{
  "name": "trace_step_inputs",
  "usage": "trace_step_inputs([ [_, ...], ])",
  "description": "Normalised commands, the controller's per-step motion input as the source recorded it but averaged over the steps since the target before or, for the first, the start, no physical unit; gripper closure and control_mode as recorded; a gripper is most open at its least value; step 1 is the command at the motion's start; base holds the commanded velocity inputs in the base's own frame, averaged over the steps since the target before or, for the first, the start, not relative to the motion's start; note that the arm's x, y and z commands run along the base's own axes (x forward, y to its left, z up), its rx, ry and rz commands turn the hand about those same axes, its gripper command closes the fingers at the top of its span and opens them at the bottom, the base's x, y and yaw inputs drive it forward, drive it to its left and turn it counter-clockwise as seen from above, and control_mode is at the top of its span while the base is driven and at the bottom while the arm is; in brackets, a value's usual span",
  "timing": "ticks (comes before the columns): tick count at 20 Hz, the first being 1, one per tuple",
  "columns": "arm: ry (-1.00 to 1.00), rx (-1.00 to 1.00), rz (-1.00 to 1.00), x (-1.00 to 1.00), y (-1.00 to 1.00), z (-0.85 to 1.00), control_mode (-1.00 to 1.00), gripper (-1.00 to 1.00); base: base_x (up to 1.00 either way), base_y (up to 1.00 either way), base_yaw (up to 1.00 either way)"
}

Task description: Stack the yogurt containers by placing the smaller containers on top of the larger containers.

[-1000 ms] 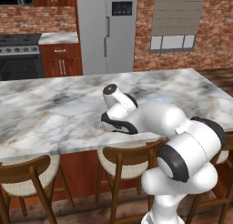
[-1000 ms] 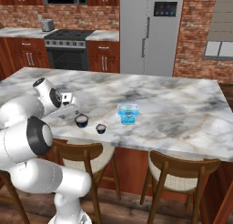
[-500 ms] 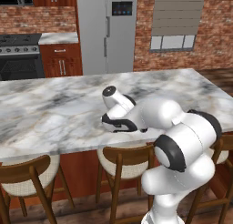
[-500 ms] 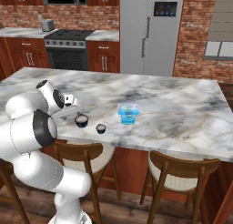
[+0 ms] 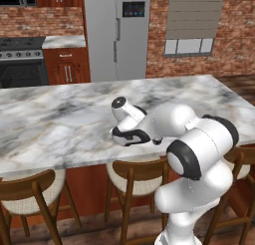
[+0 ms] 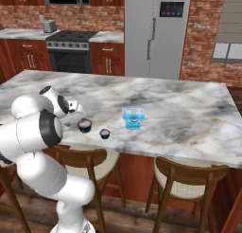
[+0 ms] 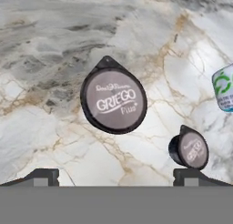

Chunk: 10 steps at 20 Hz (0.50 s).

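1. Four yogurt containers stand on the marble island counter, all near its front edge, toward the left half of it in the right base view.
2. The wider dark yogurt cup is the leftmost one, and it stands upright close to the front edge. In the hand view its grey lid shows the words "GRIEGO Plus".
3. The narrower dark yogurt cup stands just beside it to the right, a little closer to the front edge, and the two cups do not touch. In the hand view it is at the lower right.
4. Two light blue yogurt tubs, a smaller one in front of a larger one, stand further right and a little deeper on the counter, apart from both cups. In the hand view a small part of one shows at the right border.
5. The gripper hangs above the wider cup, and its two finger tips stand wide apart. Nothing is between them, and they touch no container.
6. In the right base view the hand is just left of the wider cup, above the counter's front left part.
7. Wooden stools stand in front of the counter.
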Motion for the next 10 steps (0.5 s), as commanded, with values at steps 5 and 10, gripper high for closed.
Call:
trace_step_inputs([
  [5, 0.0, 0.0, 0.0, 0.1, 0.0, -0.14, -1.0, -1.0, 0.0, 0.0, 0.0],
  [10, 0.0, 0.0, 0.0, 0.13, 0.0, -0.13, -1.0, -1.0, 0.0, 0.0, 0.0],
])
